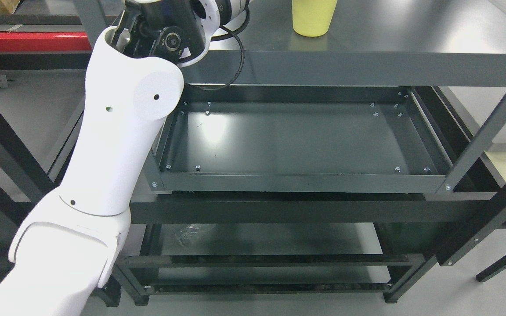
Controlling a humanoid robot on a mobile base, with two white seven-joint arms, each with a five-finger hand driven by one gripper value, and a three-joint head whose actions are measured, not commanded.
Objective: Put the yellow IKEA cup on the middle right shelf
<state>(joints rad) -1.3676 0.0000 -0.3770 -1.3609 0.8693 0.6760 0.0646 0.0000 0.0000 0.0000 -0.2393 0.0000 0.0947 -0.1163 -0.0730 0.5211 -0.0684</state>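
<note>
From the head view, the left arm [117,145] rises from the lower left corner in white casing, bends at a black joint near the top edge, and runs out of the picture above; its hand is cut off by the top edge, so whether it is released or clenched cannot be told; the right arm is nowhere in the picture. A black cable [235,66] loops down from the joint over the front lip of the top shelf [367,66]. The yellow cup [312,17] stands upright on that dark grey top shelf, right of the arm's joint and apart from it, its rim cut off by the top edge of the picture; nothing touches it. Below, the middle shelf [301,182] is a shallow dark tray with raised edges and small bolts in its corners, a bright glare on its left part; under it sits the lower shelf [279,259] near the grey floor [477,298].
</note>
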